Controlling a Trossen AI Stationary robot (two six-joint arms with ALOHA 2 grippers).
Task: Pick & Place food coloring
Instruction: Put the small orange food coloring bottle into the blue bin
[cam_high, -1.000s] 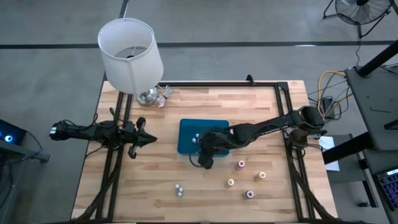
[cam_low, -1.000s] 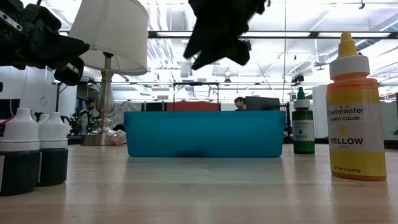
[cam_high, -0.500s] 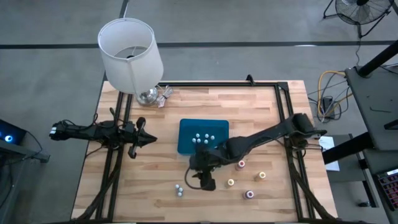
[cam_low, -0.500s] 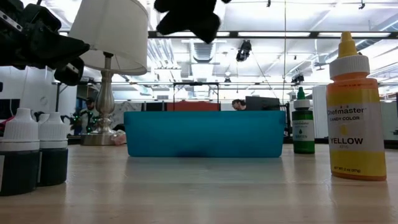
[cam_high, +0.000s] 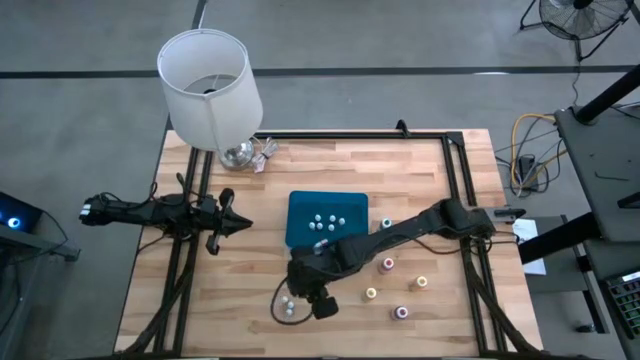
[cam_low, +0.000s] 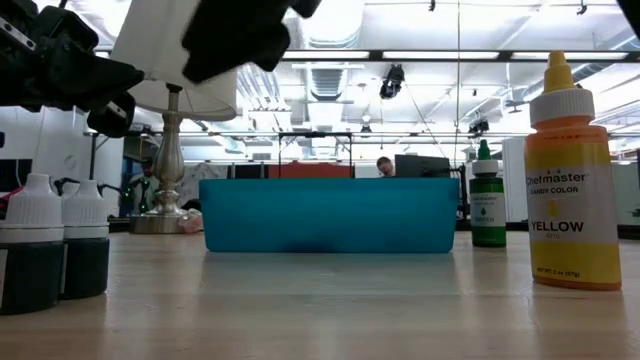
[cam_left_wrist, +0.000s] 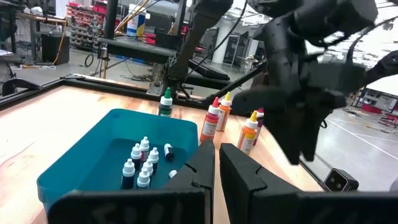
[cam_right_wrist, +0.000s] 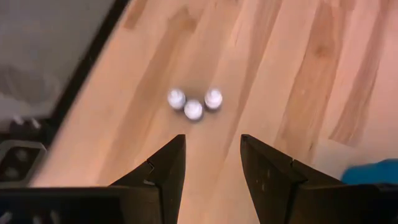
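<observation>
Blocking much of the overhead view, the right arm stretches across the table, and its right gripper (cam_high: 318, 300) hangs just right of the white-capped bottles (cam_high: 287, 305) near the table's front edge. From its wrist camera those bottles (cam_right_wrist: 193, 104) show blurred, three caps clustered, with the fingers standing apart and empty near them. More food coloring (cam_high: 323, 221) lies inside the blue tray (cam_high: 300, 236), though the caps are too small to count surely. Coloured bottles (cam_high: 387, 264) stand on bare wood right of the tray. The left gripper (cam_high: 228, 225) waits at the table's left side, fingers closed on nothing. A lamp (cam_high: 208, 85) stands at the back. At table level, one bottle (cam_low: 573, 175) reads "Chefmaster" and "YELLOW".
</observation>
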